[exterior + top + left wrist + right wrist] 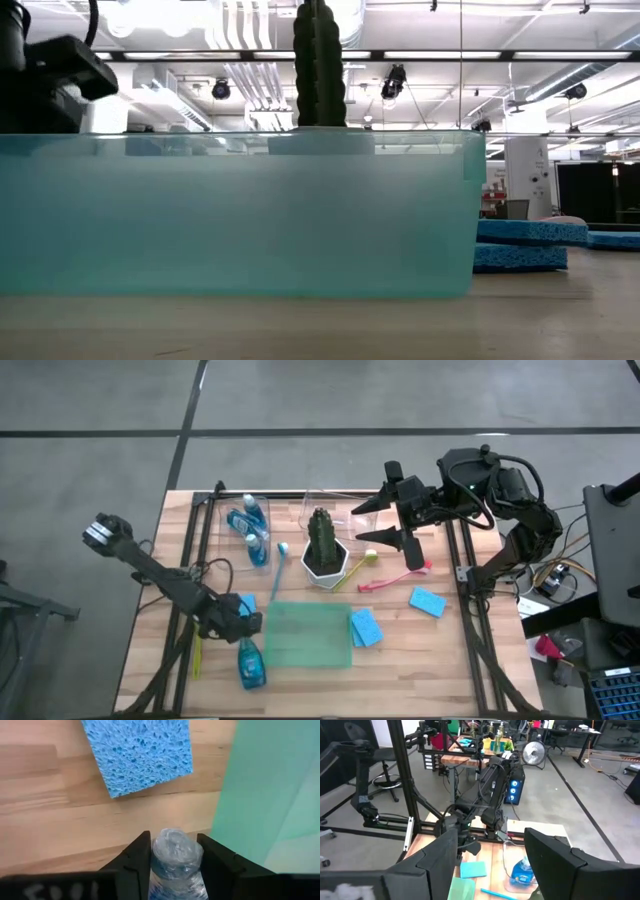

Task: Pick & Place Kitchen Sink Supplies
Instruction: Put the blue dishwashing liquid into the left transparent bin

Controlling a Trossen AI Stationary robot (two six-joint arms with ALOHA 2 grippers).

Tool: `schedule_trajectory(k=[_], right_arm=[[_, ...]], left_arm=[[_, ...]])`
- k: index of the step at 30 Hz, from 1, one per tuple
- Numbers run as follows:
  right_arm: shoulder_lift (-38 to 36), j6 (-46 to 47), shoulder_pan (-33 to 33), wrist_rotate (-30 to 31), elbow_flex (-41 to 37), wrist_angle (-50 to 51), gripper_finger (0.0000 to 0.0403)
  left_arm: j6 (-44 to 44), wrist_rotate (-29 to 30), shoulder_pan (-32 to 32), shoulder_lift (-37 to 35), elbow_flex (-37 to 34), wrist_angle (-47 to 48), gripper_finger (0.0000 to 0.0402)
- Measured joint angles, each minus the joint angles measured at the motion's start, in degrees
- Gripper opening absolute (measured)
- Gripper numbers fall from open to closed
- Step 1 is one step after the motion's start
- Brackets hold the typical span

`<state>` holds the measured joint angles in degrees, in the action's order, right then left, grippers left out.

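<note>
A small clear bottle of blue soap (251, 665) lies near the table's near edge, just left of the translucent green box (310, 635). My left gripper (238, 628) is shut on it. A light-blue sponge (140, 755) lies on the wood just beyond the gripper. My right gripper (395, 525) hangs high over the far right of the table, open, with nothing between its fingers (555, 862). Two more bottles (250, 525) lie at the far left. Three more sponges (366, 627) (427, 601) lie right of the box. My left gripper pinches the bottle between its two fingers, one on each side of its clear rounded end (175, 847). The fingers slant downward, coming from the table's far left. The blue-filled body (252, 670) reaches toward the near edge. I cannot tell whether it rests on the table.
A cactus in a white pot (322, 545) stands mid-table behind the box. A blue brush (278, 565) lies to its left. A yellow brush (355, 565) and a pink brush (395, 575) lie to its right. In the low view the box (240, 210) fills the foreground.
</note>
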<state>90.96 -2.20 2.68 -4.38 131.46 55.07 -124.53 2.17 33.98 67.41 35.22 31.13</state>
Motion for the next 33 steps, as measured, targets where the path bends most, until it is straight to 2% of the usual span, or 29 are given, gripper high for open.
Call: schedule_trajectory(k=[7, 16, 24, 29, 33], right_arm=[[0.0, 0.0, -0.2, 0.0, 0.0, 0.0, 0.0224], [0.0, 0.0, -1.7, 0.0, 0.0, -0.2, 0.0224], [0.0, 0.0, -2.0, 0.0, 0.0, -0.7, 0.0224], [0.2, 0.0, -2.0, 0.0, 0.0, -1.3, 0.0224], [0.2, 0.0, -2.0, 0.0, 0.0, -1.5, 0.0224]], left_arm=[[0.9, 3.5, 0.0, -6.9, 1.6, 7.8, 0.0124], [3.5, 10.9, 0.0, -12.2, 12.6, 28.7, 0.0124], [4.1, 22.1, 0.0, -11.8, 25.5, 48.5, 0.0124], [3.8, 27.8, -0.4, -10.8, 31.0, 59.3, 0.0124], [6.0, 35.8, -1.6, -10.9, 32.2, 58.3, 0.0124]])
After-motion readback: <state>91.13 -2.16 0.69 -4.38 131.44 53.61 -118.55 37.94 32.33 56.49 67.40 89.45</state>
